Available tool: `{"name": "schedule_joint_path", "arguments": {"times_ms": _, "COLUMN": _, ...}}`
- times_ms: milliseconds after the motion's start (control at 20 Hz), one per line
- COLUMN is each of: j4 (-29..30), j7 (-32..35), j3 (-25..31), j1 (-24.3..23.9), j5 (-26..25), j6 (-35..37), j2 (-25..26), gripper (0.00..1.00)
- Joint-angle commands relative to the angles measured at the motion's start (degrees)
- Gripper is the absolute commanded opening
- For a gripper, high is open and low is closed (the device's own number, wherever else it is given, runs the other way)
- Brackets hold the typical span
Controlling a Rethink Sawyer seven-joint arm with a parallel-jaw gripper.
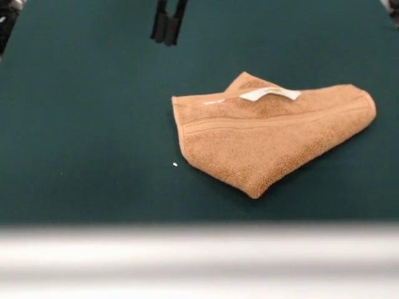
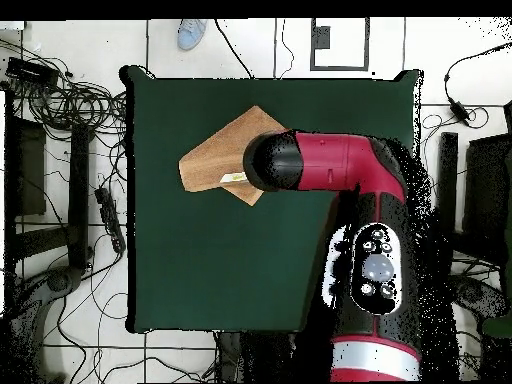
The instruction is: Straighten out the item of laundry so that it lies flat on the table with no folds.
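Observation:
The orange-tan towel (image 1: 268, 137) lies folded over on itself on the dark green table (image 1: 75, 124), right of centre, with a pointed corner toward the front edge. Its white label (image 1: 270, 94) sits on top near the far edge, beside a folded-up flap. My gripper (image 1: 165, 38) hangs above the table behind and left of the towel, apart from it, with the jaws close together and nothing in them. In the overhead view the towel (image 2: 215, 158) lies in the upper left of the table (image 2: 200, 260). The arm's black end (image 2: 272, 160) covers one towel corner and hides the gripper.
A small white speck (image 1: 174, 164) lies on the cloth left of the towel. The table's pale front edge (image 1: 199, 255) runs across the bottom. The red arm (image 2: 345, 165) reaches over the table's right half. Cables (image 2: 60, 90) and a shoe (image 2: 192, 33) are on the floor.

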Motion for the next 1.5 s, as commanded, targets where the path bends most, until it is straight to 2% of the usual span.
{"name": "schedule_joint_path", "arguments": {"times_ms": 50, "j4": 7.67, "j7": 7.88, "j3": 9.07, "j1": 1.06, "j5": 4.95, "j6": -6.17, "j2": -0.27, "gripper": 0.0}}
{"name": "schedule_joint_path", "arguments": {"times_ms": 600, "j4": 6.02, "j7": 11.6, "j3": 8.3, "j1": 3.76, "j5": 10.81, "j6": -8.4, "j2": 2.31, "gripper": 0.0}}
{"name": "schedule_joint_path", "arguments": {"times_ms": 850, "j4": 3.05, "j7": 13.87, "j3": 6.12, "j1": 6.63, "j5": 13.37, "j6": -7.64, "j2": 4.33, "gripper": 0.0}}
{"name": "schedule_joint_path", "arguments": {"times_ms": 1500, "j4": -4.67, "j7": 12.93, "j3": 2.95, "j1": 10.09, "j5": 16.5, "j6": -7.33, "j2": 10.1, "gripper": 0.0}}
